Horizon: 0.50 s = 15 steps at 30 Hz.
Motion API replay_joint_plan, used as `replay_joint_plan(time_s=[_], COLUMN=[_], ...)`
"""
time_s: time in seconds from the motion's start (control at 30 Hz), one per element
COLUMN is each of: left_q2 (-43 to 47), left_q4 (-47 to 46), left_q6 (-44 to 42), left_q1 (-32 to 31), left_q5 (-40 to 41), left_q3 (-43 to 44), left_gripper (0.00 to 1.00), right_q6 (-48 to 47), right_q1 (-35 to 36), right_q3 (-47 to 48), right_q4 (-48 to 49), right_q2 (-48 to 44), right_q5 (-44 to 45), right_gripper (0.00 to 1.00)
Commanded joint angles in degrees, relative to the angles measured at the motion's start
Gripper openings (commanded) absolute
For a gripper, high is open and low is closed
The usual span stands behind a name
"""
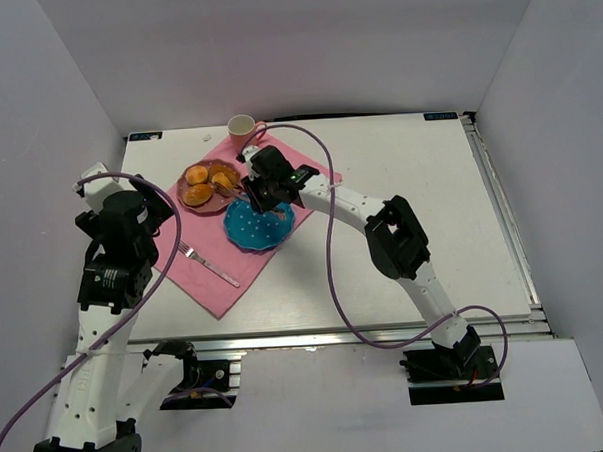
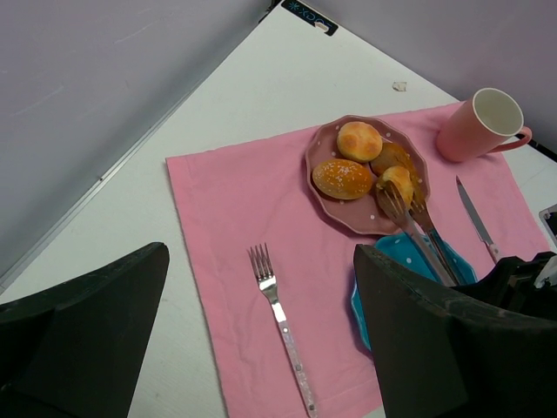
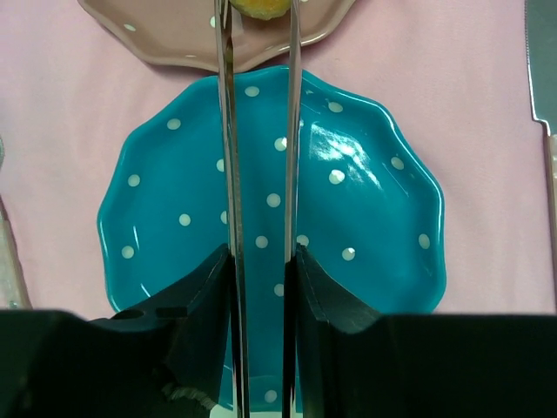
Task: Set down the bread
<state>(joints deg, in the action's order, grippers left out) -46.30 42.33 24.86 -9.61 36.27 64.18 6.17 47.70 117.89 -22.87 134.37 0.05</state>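
Several golden bread rolls lie on the pink dotted plate [image 2: 323, 146] [image 1: 189, 202]. One bread [image 2: 398, 180] [image 3: 258, 7] at the plate's near right sits between the tips of metal tongs [image 2: 421, 233] [image 3: 228, 131]. My right gripper [image 3: 261, 258] [image 1: 256, 193] is shut on the tongs' two arms, above the teal dotted plate [image 3: 374, 200] [image 1: 267, 231], which has nothing on it. My left gripper [image 2: 261, 252] hangs open high up by the pink cloth's left edge, left of a fork [image 2: 283, 326], holding nothing.
A pink cloth [image 1: 209, 280] lies under both plates. A pink cup [image 2: 483, 126] [image 1: 242, 127] stands at the cloth's far corner. A knife [image 2: 474, 218] [image 3: 540, 61] lies right of the plates. The fork [image 1: 210, 264] rests left of the teal plate.
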Motion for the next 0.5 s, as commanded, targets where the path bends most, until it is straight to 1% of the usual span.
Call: replay_joint_plan(time_s=[0.0, 0.07, 0.1, 0.2, 0.27, 0.3, 0.33, 0.4, 0.47], left_q2=[0.6, 0.6, 0.69, 1.21, 1.39, 1.83, 2.09, 2.88, 3.5], left_q4=[-0.58, -0.49, -0.49, -0.67, -0.49, -0.49, -0.49, -0.4, -0.31], left_q6=[-0.25, -0.17, 0.01, 0.27, 0.45, 0.62, 0.63, 0.89, 0.98], left_q1=[-0.24, -0.24, -0.24, -0.24, -0.24, -0.24, -0.24, -0.24, -0.24], left_q5=[0.29, -0.06, -0.32, -1.47, -2.08, -2.78, -3.05, -4.01, -4.72], left_q3=[0.15, 0.59, 0.68, 0.59, 0.42, 0.07, -0.11, -0.64, -0.81], left_gripper=[0.98, 0.98, 0.98, 0.98, 0.98, 0.98, 0.98, 0.98, 0.98], right_q6=[1.29, 1.56, 1.91, 3.13, 4.1, 4.63, 5.68, 6.74, 8.14], right_q1=[0.28, 0.64, 0.72, 1.25, 1.78, 2.04, 2.3, 3.71, 5.11], right_q3=[2.18, 1.3, 0.51, -3.79, -8.53, -10.46, -14.75, -19.42, -25.12], right_q4=[2.31, 2.39, 2.66, 1.96, 1.34, 0.64, 0.55, 0.64, 0.46], right_q2=[-6.9, -9.28, -11.91, -17.36, -20.18, -23.15, -24.58, -28.96, -31.17], right_q5=[0.47, 1.44, 1.7, 3.37, 5.13, 5.65, 7.22, 9.16, 10.66], right_gripper=[0.32, 0.33, 0.33, 0.34, 0.34, 0.34, 0.34, 0.35, 0.34])
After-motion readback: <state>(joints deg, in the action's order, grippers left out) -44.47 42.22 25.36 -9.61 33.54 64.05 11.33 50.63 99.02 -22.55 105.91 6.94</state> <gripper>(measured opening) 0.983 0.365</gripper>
